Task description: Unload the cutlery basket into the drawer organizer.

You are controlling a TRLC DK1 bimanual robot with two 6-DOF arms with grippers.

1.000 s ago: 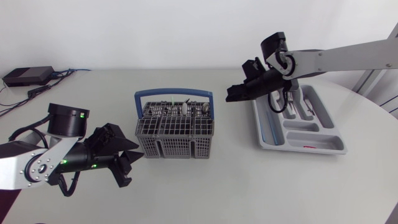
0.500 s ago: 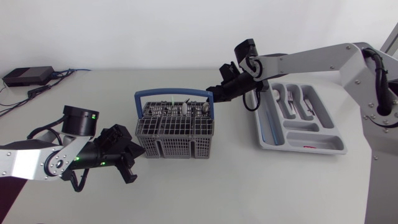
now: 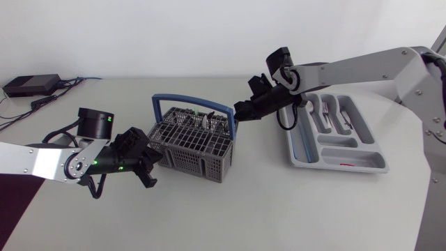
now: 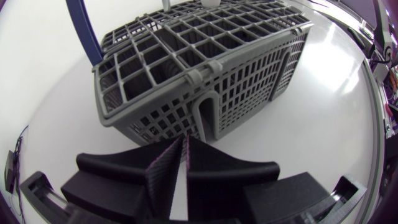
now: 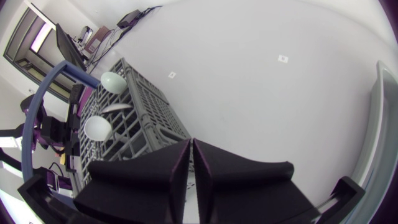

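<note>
- Cutlery basket [image 3: 194, 144] stood near the middle of the table, skewed to the table's edge, with its blue handle [image 3: 188, 104] upright
- Cutlery [image 3: 209, 120] stood only in the compartments on the basket's far side
- Drawer organizer [image 3: 296, 143] lay well apart from the basket, toward the right arm, and a few pieces [image 3: 327, 115] already lay in its far slots
- Left gripper [image 3: 148, 162] sat at the basket's long front wall; its fingers [image 4: 165, 168] were pressed together with nothing between them
- Right gripper [image 3: 240, 111] hung just off the basket corner nearest the organizer, beside the handle's foot, also closed up and empty
- Judged step: the two arms were turning the basket on the table
- To do it well, the right fingers would need to stay shut and push the basket's corner around steadily
- The left gripper looked placed to brace the basket; pressing harder would likely slide or tip it
- The left wrist view alone showed the arched notch in the long front wall right at the fingertips and the near compartments empty; actual contact could not be confirmed
- The right wrist view alone showed two pale spoon bowls [image 5: 99, 129] above the grid
- Only the head view showed the whole basket and organizer together, and both arms
</note>
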